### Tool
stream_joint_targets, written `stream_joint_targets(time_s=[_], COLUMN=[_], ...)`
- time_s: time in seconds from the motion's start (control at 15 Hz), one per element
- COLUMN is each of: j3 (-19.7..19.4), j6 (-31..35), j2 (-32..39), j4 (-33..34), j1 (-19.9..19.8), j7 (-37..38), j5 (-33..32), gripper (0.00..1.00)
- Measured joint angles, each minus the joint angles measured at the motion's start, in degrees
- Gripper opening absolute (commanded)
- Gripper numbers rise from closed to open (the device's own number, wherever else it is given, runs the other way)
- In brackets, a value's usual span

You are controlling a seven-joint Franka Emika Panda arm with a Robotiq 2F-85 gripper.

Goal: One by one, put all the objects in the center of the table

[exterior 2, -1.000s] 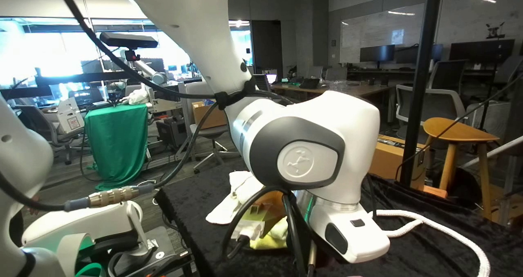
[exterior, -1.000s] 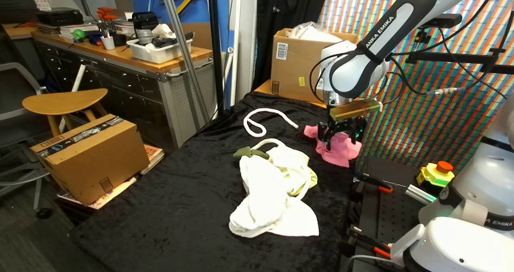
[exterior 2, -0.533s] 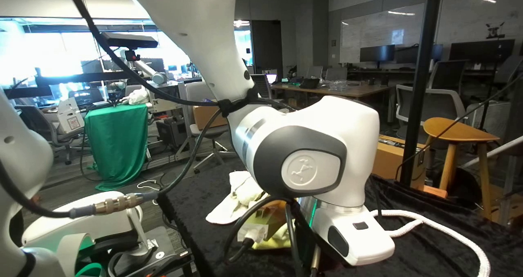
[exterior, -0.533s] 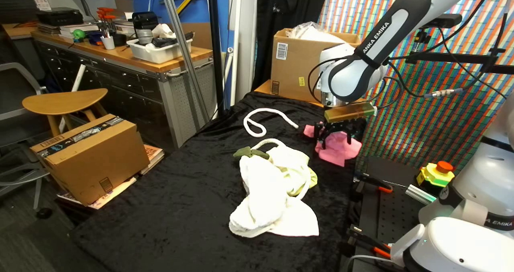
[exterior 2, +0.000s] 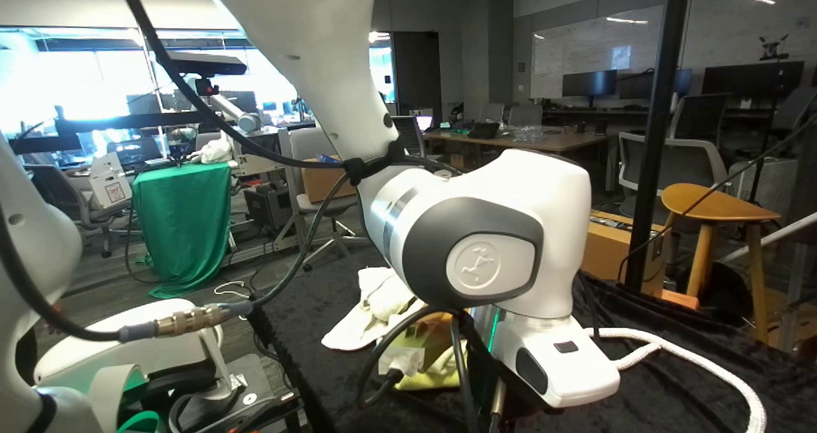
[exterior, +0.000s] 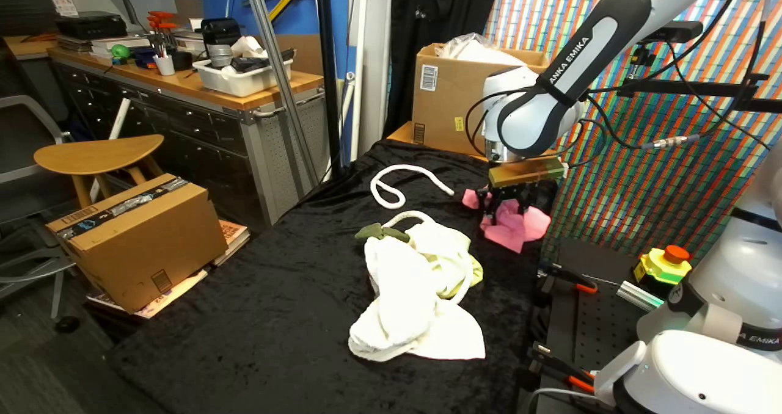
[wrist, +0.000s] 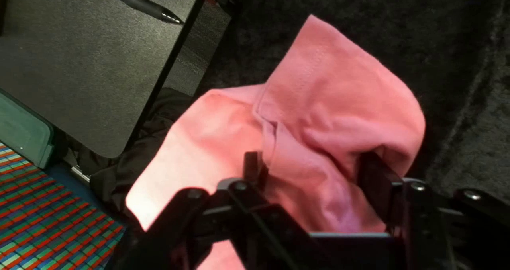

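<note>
wrist view: gripper (wrist: 312, 168), jaws apart, pink cloth (wrist: 342, 90) bunched between them, contact hard to judge | in an exterior view: pink cloth on black table (exterior: 263, 322), apart from white cloths (exterior: 403, 292) | in an exterior view: white rope (exterior 2: 756, 414) on the table

Windows (exterior 2: 83, 72) glare blown-out white in an exterior view; reflections streak the whiteboard (exterior 2: 574, 50). A white cloth (exterior: 403, 292) is overexposed on the dark worktop (exterior: 275, 316); near its edge, the pink cloth (wrist: 295, 110) has one bright flap in the soft wrist view.

Windows (exterior 2: 83, 78) glare white — wooden stool (exterior: 98, 156) near workbench (exterior: 208, 130).
</note>
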Motion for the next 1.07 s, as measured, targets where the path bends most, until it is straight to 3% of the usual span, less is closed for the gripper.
stream_joint_targets(time_s=[0.2,0.47,0.53,1.07], j3=[0.0,0.0,0.0,1.7], j6=[0.2,0.2,0.2,0.2], j2=[0.0,-0.7,-1.2,-11.8], j4=[0.3,0.9,1.1,1.3], j1=[0.1,0.6,0.8,1.6], j7=[0.1,0.0,-0.1,-0.2], j5=[0.0,-0.1,-0.3,-7.1], gripper=[0.13,0.03,0.08,0.07])
